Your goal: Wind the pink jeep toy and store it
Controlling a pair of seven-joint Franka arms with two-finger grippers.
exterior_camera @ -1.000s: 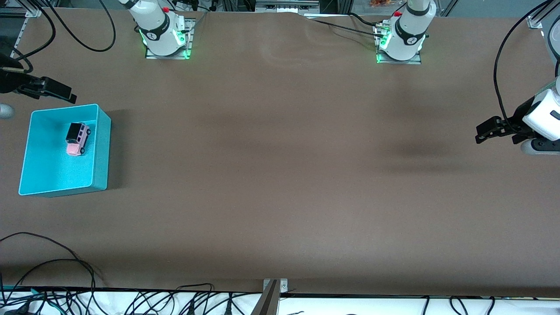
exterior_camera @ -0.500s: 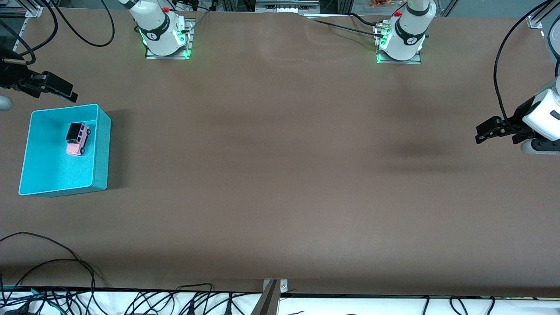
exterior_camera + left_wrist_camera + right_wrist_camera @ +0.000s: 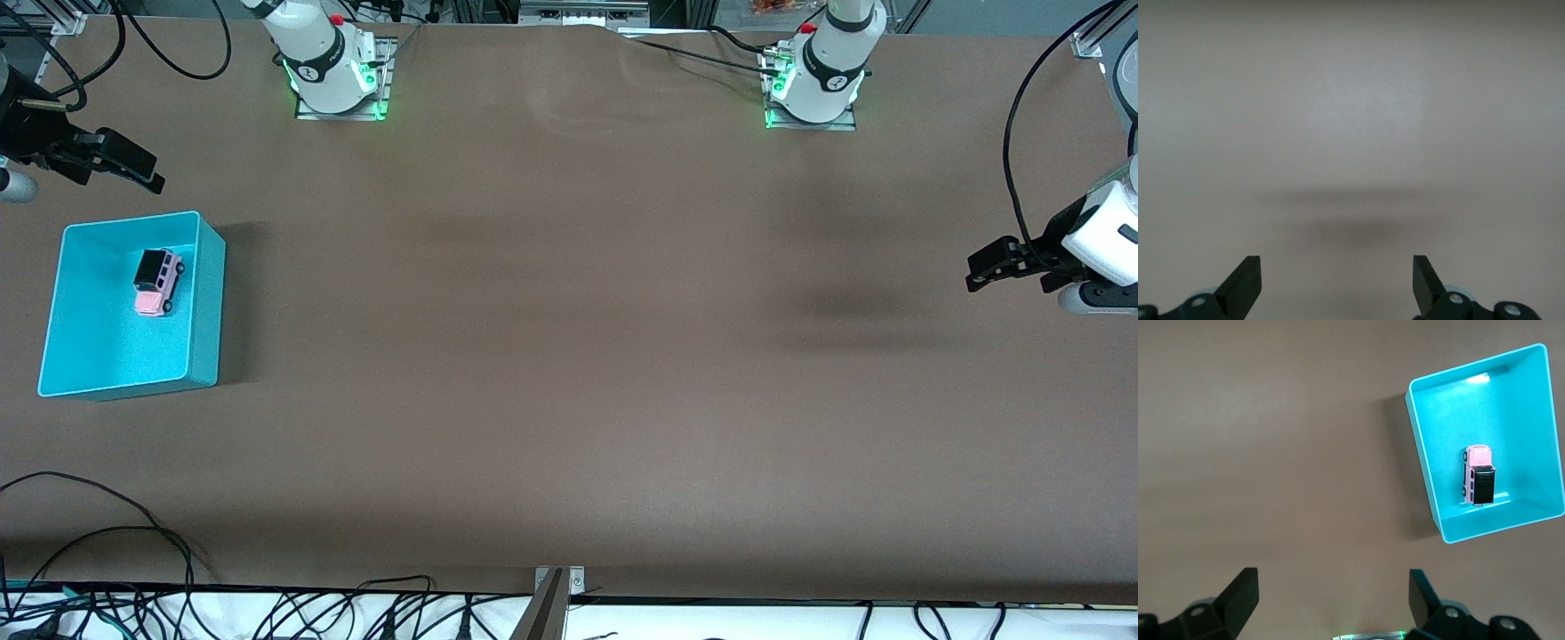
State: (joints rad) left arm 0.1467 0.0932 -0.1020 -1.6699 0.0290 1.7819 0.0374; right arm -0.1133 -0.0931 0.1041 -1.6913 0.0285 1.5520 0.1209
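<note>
— Where are your grippers sitting right now?

— My right gripper (image 3: 133,169) is hanging released, holding nothing, over the tabletop (image 3: 569,356) at the right arm's end, just beside the turquoise bin (image 3: 206,302). My left gripper (image 3: 982,271) is waiting, jaws spread and empty, over bare tabletop at the left arm's end.

— And the pink jeep toy?

— The pink jeep toy (image 3: 157,282) is lying inside the bin, on its floor, in the part closer to my right gripper and well apart from the left one.
</note>
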